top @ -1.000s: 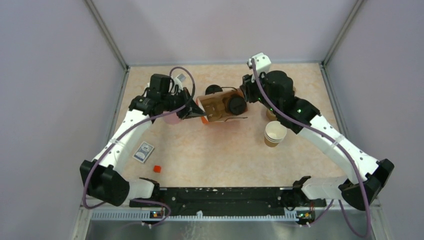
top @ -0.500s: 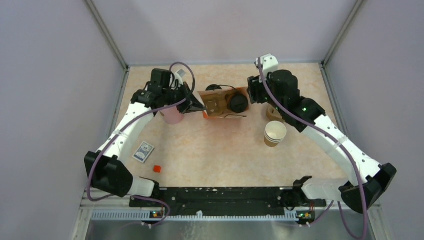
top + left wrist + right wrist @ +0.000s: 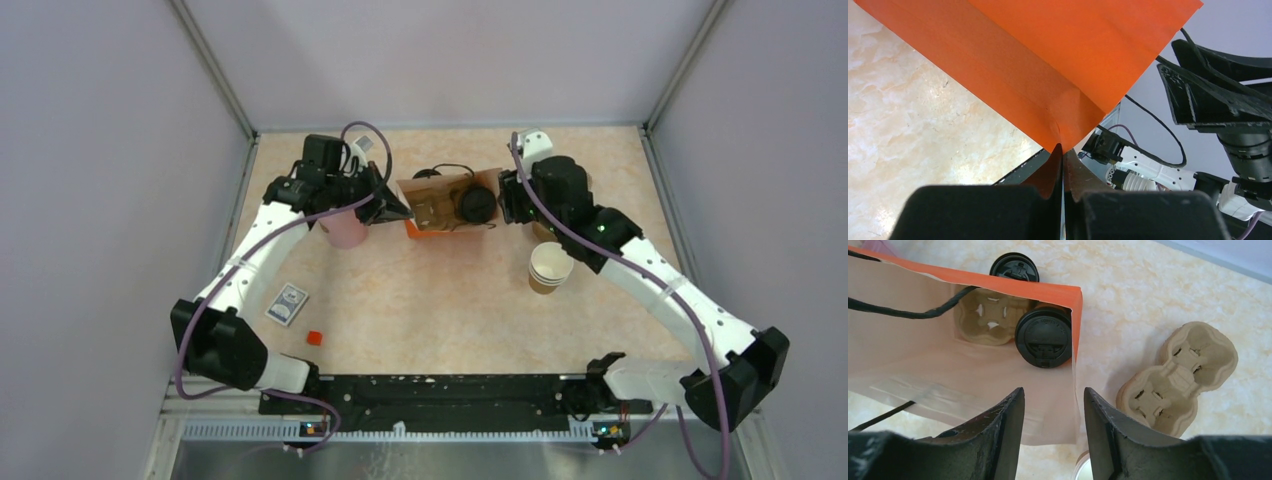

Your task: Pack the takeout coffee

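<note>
Right wrist cam: coffee [image 3: 1043,337] sits in a tray [image 3: 985,320] inside the orange bag [image 3: 1048,290]. Right gripper [image 3: 1053,392] is wide, empty. Left gripper [image 3: 1063,150] pinches the bag's edge. Looks packed; next prob. let go gently.

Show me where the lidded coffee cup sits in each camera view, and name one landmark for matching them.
Top external: the coffee cup stands inside the orange bag, toward its right end, above the picture's centre.
Left wrist: not in it; only the bag's outer side shows.
Right wrist: upper middle, black lid facing the camera, inside the bag.
Shared landmark: the orange bag.
</note>
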